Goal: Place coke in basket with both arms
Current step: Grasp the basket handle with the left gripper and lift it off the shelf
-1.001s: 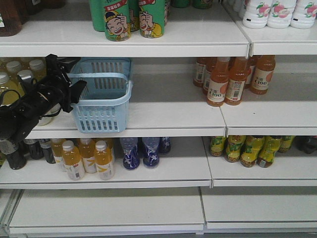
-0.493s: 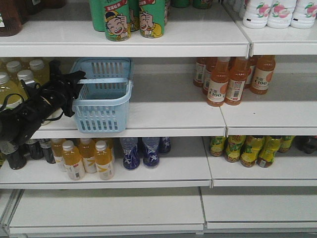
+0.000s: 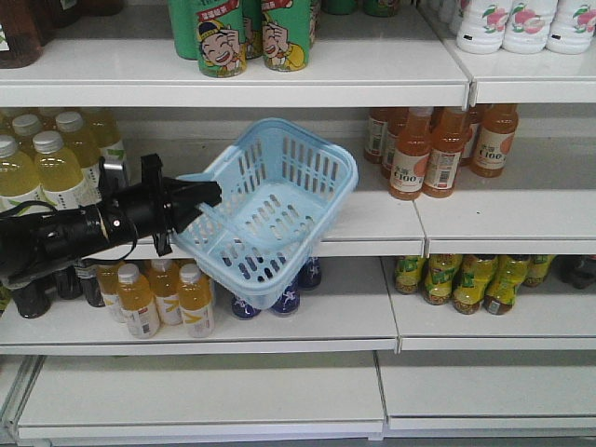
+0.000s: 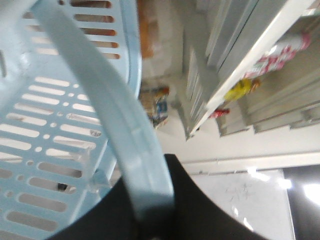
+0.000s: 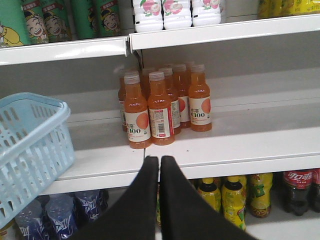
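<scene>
Basket, light blue, slotted sides: hung steeply tipped, its mouth turned toward the front-facing camera. Its upper corner stood over the front of the middle shelf and its lower corner hung in front of the blue bottles one shelf down. Whether it touched the shelf edge I could not tell. Handle, same blue: in my left wrist view it ran straight into my left gripper, whose black fingers were clamped around it, with the basket floor and slots filling the left of that view. Left arm: reached in from the left side, roughly level, in front of the yellow bottles. Right gripper: clenched on nothing, fingertips pressed together, pointed at the cluster of orange bottles on the middle shelf, well apart from the basket, whose corner showed at the left edge of that view. Other stock: green cartoon cans and white bottles on the top shelf; amber bottles and yellow-green bottles on the lower shelf; dark bottle with a red label at the lower right of my right wrist view.
</scene>
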### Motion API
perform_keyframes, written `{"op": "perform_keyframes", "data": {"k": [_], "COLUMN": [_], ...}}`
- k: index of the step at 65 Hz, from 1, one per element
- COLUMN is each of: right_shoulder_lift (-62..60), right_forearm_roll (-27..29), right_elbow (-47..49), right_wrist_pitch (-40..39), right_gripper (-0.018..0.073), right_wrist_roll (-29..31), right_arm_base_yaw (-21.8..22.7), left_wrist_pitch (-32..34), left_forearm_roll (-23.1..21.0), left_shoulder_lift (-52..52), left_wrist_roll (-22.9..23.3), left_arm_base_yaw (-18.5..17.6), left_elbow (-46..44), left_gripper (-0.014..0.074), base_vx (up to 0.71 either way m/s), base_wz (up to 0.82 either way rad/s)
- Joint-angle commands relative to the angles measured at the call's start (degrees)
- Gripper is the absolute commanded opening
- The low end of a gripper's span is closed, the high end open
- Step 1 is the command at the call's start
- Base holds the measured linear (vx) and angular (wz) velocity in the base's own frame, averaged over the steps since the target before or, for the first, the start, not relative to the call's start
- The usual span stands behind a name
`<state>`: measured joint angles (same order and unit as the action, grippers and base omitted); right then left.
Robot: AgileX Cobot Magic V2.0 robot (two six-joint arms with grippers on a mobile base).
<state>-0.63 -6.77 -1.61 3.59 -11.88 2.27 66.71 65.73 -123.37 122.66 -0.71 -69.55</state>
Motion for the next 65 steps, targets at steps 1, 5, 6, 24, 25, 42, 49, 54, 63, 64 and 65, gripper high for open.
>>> {"op": "perform_keyframes", "data": {"k": [1,5,6,24,25,42,49,54,63,64,65], "right_shoulder_lift": [-0.7,-0.7,-0.7,-0.7,-0.7,-0.7,-0.7,-0.7,-0.7,-0.7,-0.7], "right_forearm_roll": [-0.4,-0.4,-0.4,-0.4,-0.4,-0.4,-0.4,-0.4,-0.4,-0.4,-0.4], "right_elbow": [-0.4,-0.4,-0.4,-0.4,-0.4,-0.4,-0.4,-0.4,-0.4,-0.4,-0.4], "right_wrist_pitch": [-3.9,-3.9,-3.9,-3.9,-3.9,-3.9,-3.9,-3.9,-3.9,-3.9,-3.9], "right_gripper": [-0.0005,-0.0005,-0.0005,-0.0005,-0.0005,-0.0005,-0.0005,-0.0005,-0.0005,-0.0005,-0.0005], "right_wrist_roll": [0.3,0.3,0.3,0.3,0.3,0.3,0.3,0.3,0.3,0.3,0.3], "right_arm_base_yaw": [0.3,0.3,0.3,0.3,0.3,0.3,0.3,0.3,0.3,0.3,0.3], "left_wrist_pitch": [10.9,12.1,12.1,12.1,12.1,12.0,11.9,11.8,11.9,11.9,11.9], "left_forearm_roll": [2.1,2.1,2.2,10.8,11.6,13.0,10.4,9.9,10.0,9.9,9.9], "left_shoulder_lift": [6.5,9.0,9.8,28.3,29.3,45.0,49.1,51.0,52.6,52.6,52.6], "left_wrist_roll": [1.3,1.3,1.3,-0.3,-0.3,-0.1,-0.2,-0.3,-0.2,-0.2,-0.2], "left_arm_base_yaw": [-1.1,-2.0,-2.4,-8.9,-9.3,-18.0,-20.5,-22.2,-24.3,-24.4,-24.5], "left_elbow": [2.7,6.7,7.7,22.2,22.5,24.2,24.2,24.2,24.2,24.2,24.2], "left_gripper": [-0.0008,-0.0008,-0.0008,-0.0008,-0.0008,-0.0008,-0.0008,-0.0008,-0.0008,-0.0008,-0.0008], "base_vx": [0.00,0.00,0.00,0.00,0.00,0.00,0.00,0.00,0.00,0.00,0.00], "base_wz": [0.00,0.00,0.00,0.00,0.00,0.00,0.00,0.00,0.00,0.00,0.00]}}
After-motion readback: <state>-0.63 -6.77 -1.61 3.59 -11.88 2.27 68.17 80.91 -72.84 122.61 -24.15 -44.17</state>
